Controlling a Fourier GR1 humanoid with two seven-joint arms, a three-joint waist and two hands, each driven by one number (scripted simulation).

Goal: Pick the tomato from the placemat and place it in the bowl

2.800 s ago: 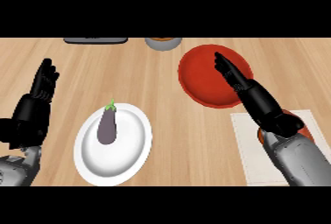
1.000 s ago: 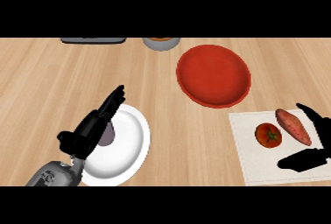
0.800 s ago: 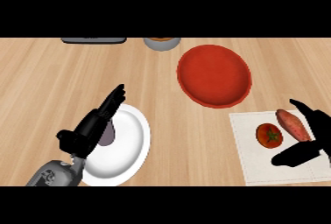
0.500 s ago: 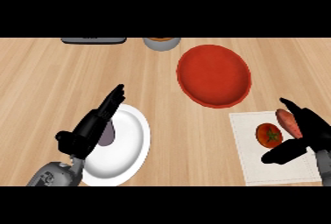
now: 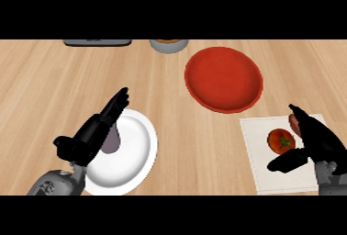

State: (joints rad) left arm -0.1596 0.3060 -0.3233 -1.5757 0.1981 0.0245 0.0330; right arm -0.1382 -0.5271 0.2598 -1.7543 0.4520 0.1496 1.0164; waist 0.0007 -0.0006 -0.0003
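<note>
Down at the lower right, my right hand [image 5: 317, 143] sits over the pale placemat [image 5: 261, 172], its grey forearm coming up from the bottom corner. My fingers [image 5: 304, 120] run straight toward the far edge of the mat, and my thumb [image 5: 283, 162] sticks out to the left below them, so the hand is spread wide and grasps nothing. The tomato [image 5: 281, 141] lies on the placemat in the gap between thumb and fingers, just beside my palm; I cannot tell whether my hand touches it. Its green stem faces up. A sliver of something reddish [image 5: 293, 122] shows at the edge of my fingers, mostly hidden by them. The red bowl [image 5: 224, 78] stands on the wooden counter [image 5: 47, 87] beyond the mat, up and to the left, apart from the mat's corner. My left hand [image 5: 95, 131] rises from the lower left on its grey forearm, angled up and to the right, fingers straight and close together, thumb pointing off to the left; it holds nothing. It lies over the left side of the white plate [image 5: 136, 151], and a dark purple eggplant [image 5: 110, 140] on that plate shows partly from under my palm. At the far edge of the counter are a grey cup [image 5: 168, 45] and a dark flat object [image 5: 97, 42], both cut off by the view.
</note>
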